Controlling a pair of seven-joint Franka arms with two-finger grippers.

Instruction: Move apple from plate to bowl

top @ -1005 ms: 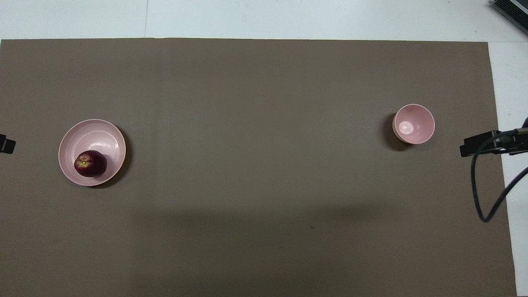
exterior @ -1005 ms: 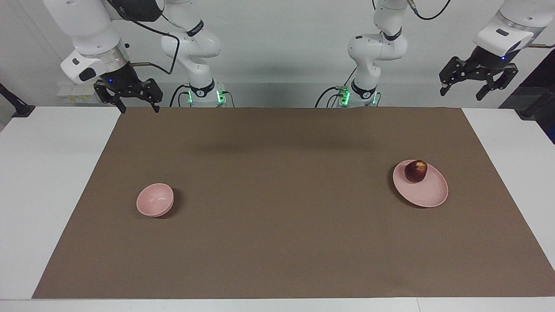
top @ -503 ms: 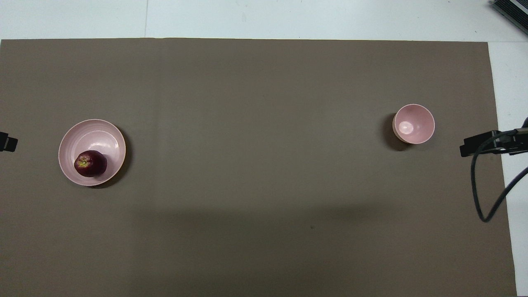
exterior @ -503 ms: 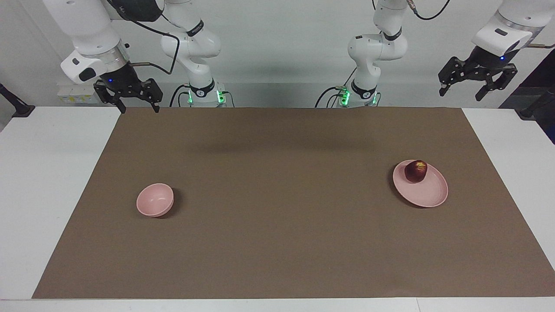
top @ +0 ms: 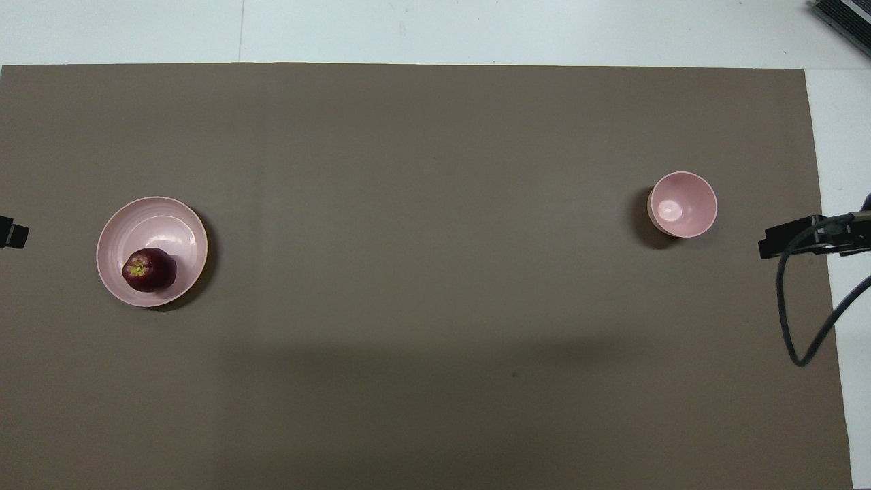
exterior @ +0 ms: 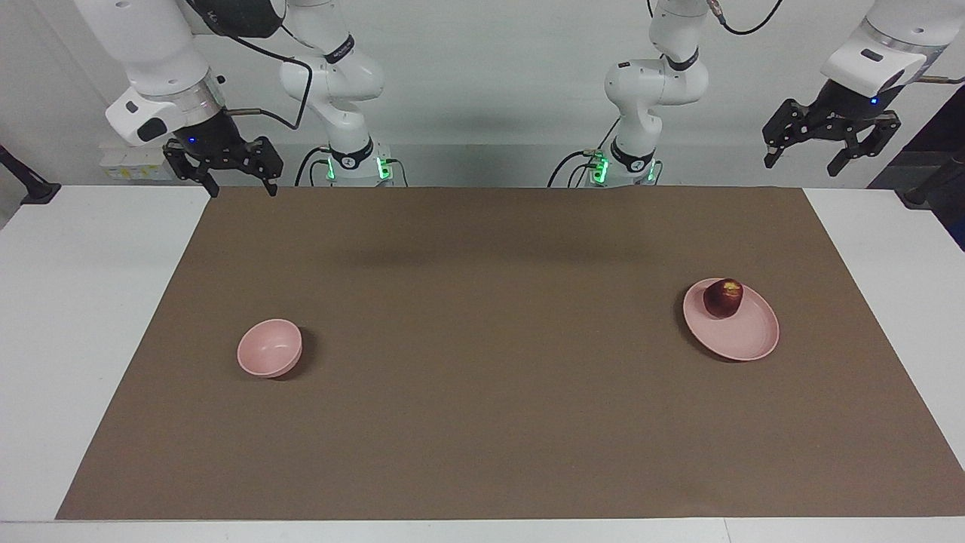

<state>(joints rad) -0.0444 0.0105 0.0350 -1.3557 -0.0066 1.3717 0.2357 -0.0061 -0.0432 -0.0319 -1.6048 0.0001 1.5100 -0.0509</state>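
A small dark red apple (exterior: 723, 297) sits on the pale pink plate (exterior: 742, 335), on the part of it nearest the robots, toward the left arm's end of the table. It also shows in the overhead view (top: 148, 270) on the plate (top: 163, 224). The small deep pink bowl (exterior: 269, 348) stands empty toward the right arm's end, and shows from overhead too (top: 682, 204). My left gripper (exterior: 801, 164) hangs open and empty, high over the middle of its end of the table. My right gripper (exterior: 241, 188) hangs open and empty over the middle of the mat's end by the bowl.
A brown mat (exterior: 482, 339) covers most of the white table (exterior: 83, 302). A black cable (top: 789, 320) hangs from the right arm's hand at the mat's edge in the overhead view.
The left gripper has shifted very slightly in the air. The apple, plate, bowl and right gripper have not moved.
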